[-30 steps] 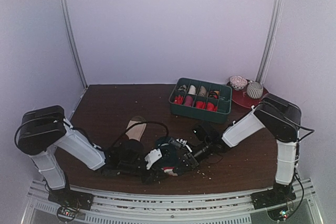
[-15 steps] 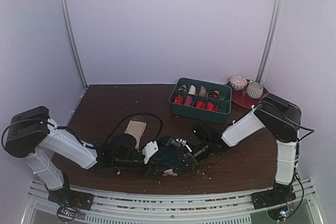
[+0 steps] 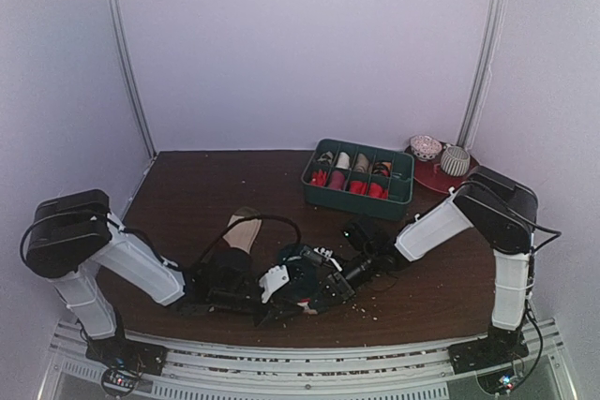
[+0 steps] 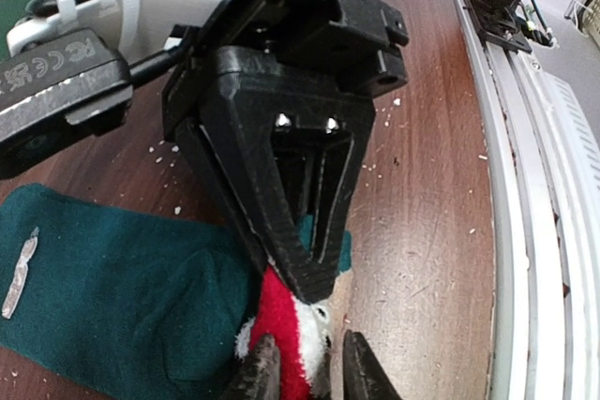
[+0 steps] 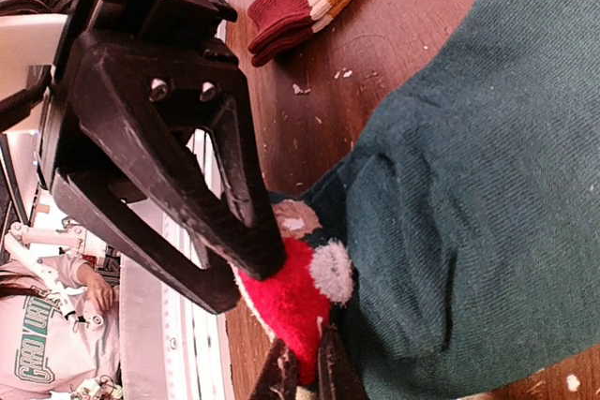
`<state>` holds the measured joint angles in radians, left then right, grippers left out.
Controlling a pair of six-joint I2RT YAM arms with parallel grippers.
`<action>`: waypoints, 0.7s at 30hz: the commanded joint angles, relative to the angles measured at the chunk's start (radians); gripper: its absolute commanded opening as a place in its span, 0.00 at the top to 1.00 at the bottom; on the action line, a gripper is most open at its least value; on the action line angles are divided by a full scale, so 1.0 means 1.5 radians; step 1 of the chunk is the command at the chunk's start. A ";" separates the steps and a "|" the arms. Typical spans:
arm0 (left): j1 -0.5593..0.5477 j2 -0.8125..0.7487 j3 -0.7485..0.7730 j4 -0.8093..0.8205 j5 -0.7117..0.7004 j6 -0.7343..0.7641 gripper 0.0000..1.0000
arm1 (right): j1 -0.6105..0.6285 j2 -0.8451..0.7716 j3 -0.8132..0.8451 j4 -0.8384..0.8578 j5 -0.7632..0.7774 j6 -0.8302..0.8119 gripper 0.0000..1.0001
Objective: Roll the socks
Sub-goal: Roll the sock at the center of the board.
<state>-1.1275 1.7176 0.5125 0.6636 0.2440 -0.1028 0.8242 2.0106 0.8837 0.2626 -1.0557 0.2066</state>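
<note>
Top: since half a second ago the left elbow has swung back inward. The left gripper (image 3: 289, 297) and right gripper (image 3: 328, 283) meet over the teal sock (image 3: 298, 264) at the near edge. The striped sock (image 3: 244, 228) lies flat behind it, and I judge neither is rolled yet.
Left wrist: the left jaws straddle the red fuzzy bundle (image 4: 286, 344); I can't tell if they grip it.
Right wrist: the right jaws are clenched at the red-teal seam.

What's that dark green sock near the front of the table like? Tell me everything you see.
The teal sock is plain, dark, soft knit, lying flat but bunched on the brown table near its front edge. A red fluffy piece with a white pompom pokes out at one edge, where the left gripper and the right gripper both meet it.
</note>
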 commanded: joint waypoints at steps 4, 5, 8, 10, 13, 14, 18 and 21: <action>-0.006 0.042 0.022 0.024 0.015 -0.016 0.69 | -0.002 0.066 -0.045 -0.160 0.166 -0.010 0.94; -0.005 0.045 0.019 0.027 0.014 -0.019 0.67 | -0.002 0.066 -0.045 -0.160 0.166 -0.010 0.94; -0.005 0.049 0.011 0.032 0.010 -0.024 0.72 | -0.001 0.066 -0.046 -0.161 0.166 -0.010 0.94; -0.005 0.049 0.006 0.033 0.007 -0.026 0.81 | -0.001 0.066 -0.047 -0.161 0.167 -0.010 0.94; -0.006 0.044 -0.001 0.036 0.004 -0.030 0.93 | -0.001 0.065 -0.048 -0.162 0.169 -0.009 0.94; -0.006 0.044 -0.002 0.034 0.004 -0.031 0.96 | -0.001 0.064 -0.048 -0.162 0.169 -0.009 0.94; -0.005 0.060 0.008 0.004 -0.007 -0.046 1.00 | -0.001 0.059 -0.045 -0.163 0.169 -0.008 0.94; -0.004 0.081 0.021 -0.044 -0.032 -0.078 1.00 | -0.001 0.042 -0.038 -0.163 0.168 -0.013 0.88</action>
<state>-1.1271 1.7779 0.5270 0.7067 0.2363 -0.1593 0.8242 2.0087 0.8841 0.2562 -1.0554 0.2081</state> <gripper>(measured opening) 0.055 0.081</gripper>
